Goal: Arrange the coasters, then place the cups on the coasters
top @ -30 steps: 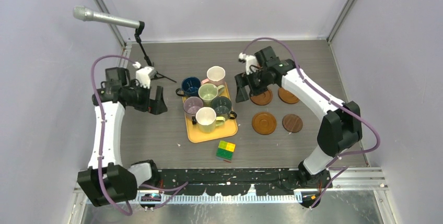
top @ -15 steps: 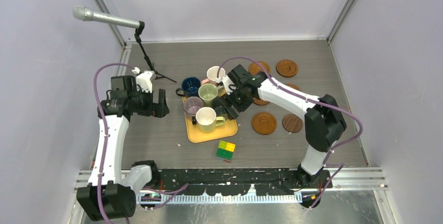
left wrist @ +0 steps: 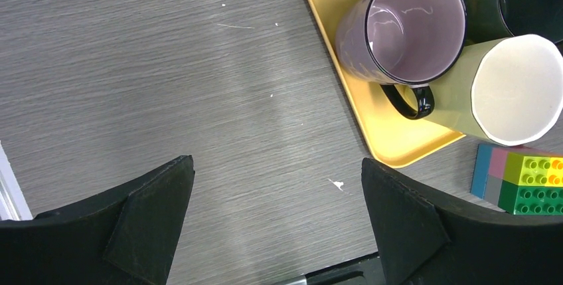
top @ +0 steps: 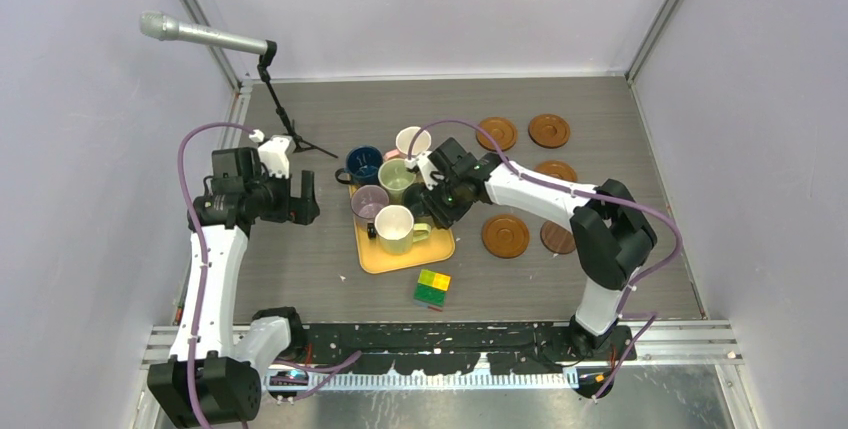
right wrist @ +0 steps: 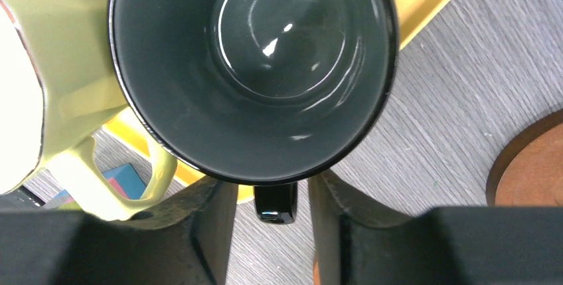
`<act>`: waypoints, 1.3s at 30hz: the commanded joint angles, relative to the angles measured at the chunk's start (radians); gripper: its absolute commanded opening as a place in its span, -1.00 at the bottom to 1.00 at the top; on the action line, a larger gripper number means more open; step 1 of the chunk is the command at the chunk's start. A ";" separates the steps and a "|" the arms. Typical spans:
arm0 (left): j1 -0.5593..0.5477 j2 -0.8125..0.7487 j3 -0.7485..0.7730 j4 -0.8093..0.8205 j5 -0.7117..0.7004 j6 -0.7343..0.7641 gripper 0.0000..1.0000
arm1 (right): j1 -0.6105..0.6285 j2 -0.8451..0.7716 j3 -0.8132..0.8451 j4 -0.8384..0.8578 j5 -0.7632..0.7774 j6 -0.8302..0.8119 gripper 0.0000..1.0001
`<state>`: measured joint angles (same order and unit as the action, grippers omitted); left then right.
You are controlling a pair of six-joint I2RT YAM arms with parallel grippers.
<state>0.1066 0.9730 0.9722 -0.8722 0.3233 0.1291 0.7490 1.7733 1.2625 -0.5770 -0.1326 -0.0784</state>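
Now the right gripper (right wrist: 272,189), over from the coasters (top: 505,235), is closing round the handle of the dark mug (right wrist: 265,52) in the tray (top: 395,262), jaws not yet touching; the left gripper (left wrist: 275,164) is gaping wide.

In the top view the right tool (top: 432,207) covered part of the dark grey-green mug (right wrist: 252,66). The right arm's elbow hid part of the darker coaster (top: 550,239) near the table's right edge. The right wrist view cut off that mug's upper rim, the pale yellow mug (right wrist: 73,52) and a coaster (right wrist: 531,165). The left wrist view clipped the block (left wrist: 524,179) at its right edge.
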 commanded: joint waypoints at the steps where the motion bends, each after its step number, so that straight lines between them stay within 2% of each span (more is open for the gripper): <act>1: -0.002 -0.019 0.001 0.044 -0.015 -0.017 0.99 | 0.005 0.004 -0.022 0.106 0.008 -0.012 -0.17; 9: -0.002 -0.015 -0.003 0.053 -0.013 -0.023 0.99 | 0.005 -0.082 -0.068 0.105 0.008 -0.026 -0.68; 12: -0.002 -0.009 0.001 0.053 -0.009 -0.026 0.99 | 0.003 -0.133 -0.076 0.079 -0.001 -0.034 -0.97; 21: -0.001 0.003 -0.003 0.062 -0.004 -0.033 0.99 | -0.014 -0.321 -0.124 0.069 -0.011 -0.044 -0.99; 28: -0.002 0.003 0.002 0.061 -0.004 -0.036 0.99 | -0.123 -0.395 -0.104 0.065 -0.010 -0.060 -0.99; 33: -0.002 0.003 0.007 0.053 -0.008 -0.025 0.99 | -0.289 -0.350 0.021 0.013 -0.071 -0.098 -0.99; 39: -0.001 0.011 0.035 0.017 0.003 0.019 0.99 | -0.469 -0.176 0.224 -0.110 -0.128 -0.189 -0.99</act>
<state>0.1066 0.9802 0.9699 -0.8505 0.3141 0.1162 0.3515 1.5299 1.3468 -0.6857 -0.2050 -0.1898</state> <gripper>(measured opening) 0.996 0.260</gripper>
